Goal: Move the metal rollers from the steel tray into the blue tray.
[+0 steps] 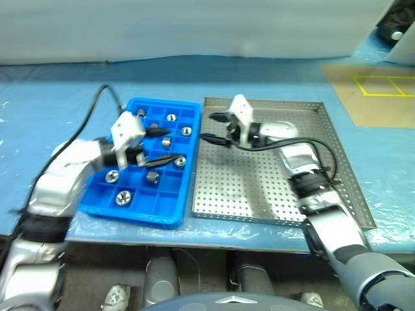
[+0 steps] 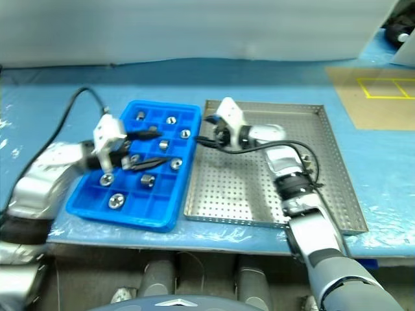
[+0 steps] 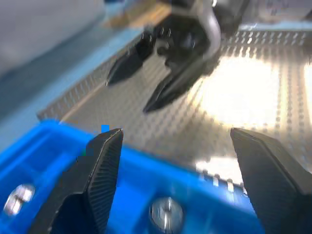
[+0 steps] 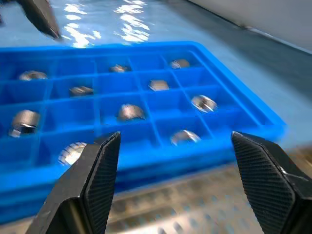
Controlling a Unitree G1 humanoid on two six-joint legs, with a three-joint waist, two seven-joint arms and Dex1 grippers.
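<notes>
Blue-sheeted bench (image 1: 58, 91), grey wall behind. Steel tray (image 1: 343, 162) is set on the right, its perforated floor seen bare of rollers except one beside the right arm; part is hidden under the right arm. Blue tray (image 1: 139, 217) is butted against its left rim. The other metal rollers (image 1: 123, 197) are all seen in the blue tray's compartments, many cells empty, some upright with the hole showing, some on their side. Left gripper (image 1: 167, 145) is held over the middle of the blue tray, jaws spread wide, nothing held. Right gripper (image 1: 213, 127) is held over the steel tray's far-left corner by the shared rim, pointed toward the blue tray, jaws wide, nothing held. Key relation: no roller lies ahead of either jaw pair on the steel side; all but one roller lie left of the right gripper, already binned. Transfer is judged not yet complete.
</notes>
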